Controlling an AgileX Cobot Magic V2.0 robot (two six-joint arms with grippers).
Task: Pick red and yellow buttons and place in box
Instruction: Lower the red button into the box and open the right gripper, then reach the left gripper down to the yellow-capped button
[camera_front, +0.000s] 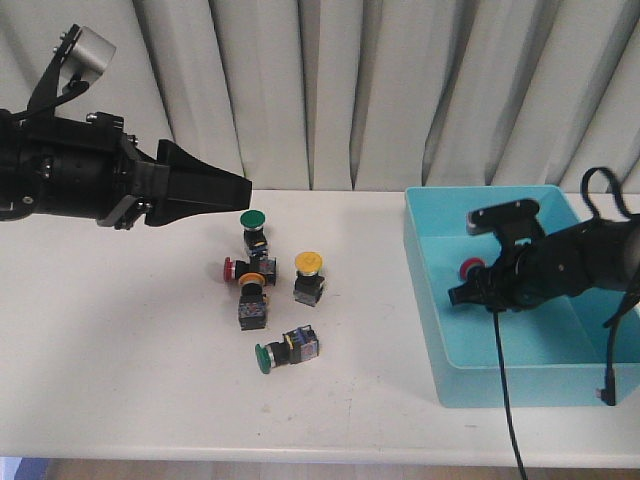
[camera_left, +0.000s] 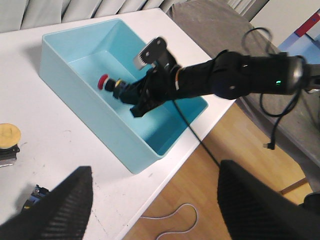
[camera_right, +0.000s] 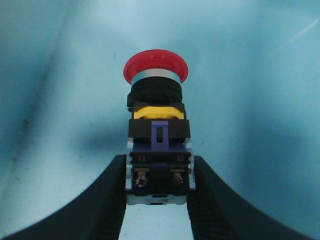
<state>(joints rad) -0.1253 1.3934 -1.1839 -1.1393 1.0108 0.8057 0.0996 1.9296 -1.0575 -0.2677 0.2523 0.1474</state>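
My right gripper (camera_front: 466, 289) is down inside the turquoise box (camera_front: 500, 385) and is shut on a red button (camera_front: 470, 267). In the right wrist view its fingers (camera_right: 107, 200) clamp the black body of the red button (camera_right: 156, 65) just above the box floor. The left wrist view shows the same red button (camera_left: 103, 81) in the box (camera_left: 90, 120). My left gripper (camera_front: 238, 189) is open and empty, held above the table left of the button cluster. A red button (camera_front: 232, 268) lies on its side and a yellow button (camera_front: 308, 264) stands there.
Two green-capped buttons (camera_front: 253, 220) (camera_front: 266, 357) and another button (camera_front: 253, 305) sit in the same cluster. The right arm's cable (camera_front: 503, 380) hangs over the box's front wall. The table's front edge (camera_left: 200, 145) runs close to the box.
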